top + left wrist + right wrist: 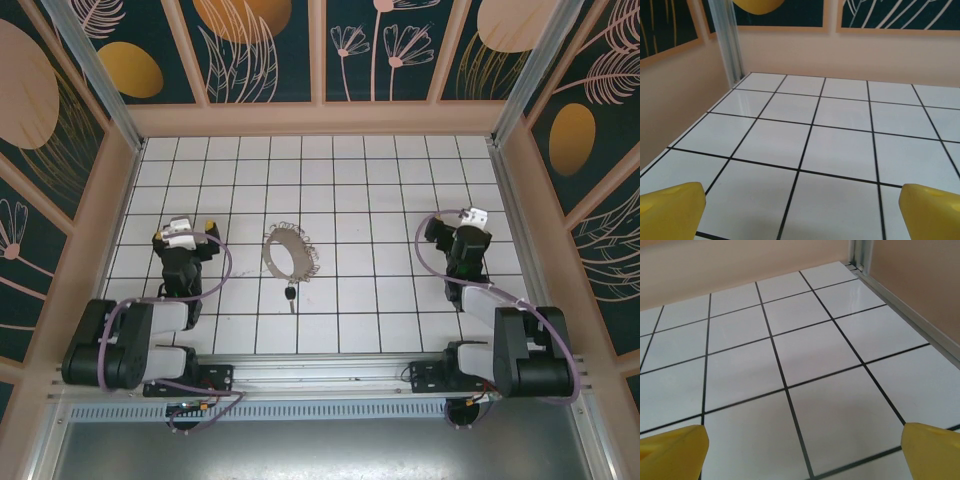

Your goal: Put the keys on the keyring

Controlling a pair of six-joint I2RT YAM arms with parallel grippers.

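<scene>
I work over a white tiled floor [380,180] ruled with thin black grout lines, glossy enough to catch a soft, even light. A plain peach wall [320,118] boxes it in at the back and along both sides. Above that band I see dark teal panels [260,45] painted with pale flowers, feathery leaves and orange-gold ovals, framed in peach strips. A slanted aluminium post [92,70] stands at each far corner. Along my near edge runs a metal rail [330,368], with a dull grey sheet [320,450] below it in the overhead view.

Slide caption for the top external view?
Small black-headed silvery key near large floppy silvery keyring, open left pincer and open right pincer flanking.
</scene>
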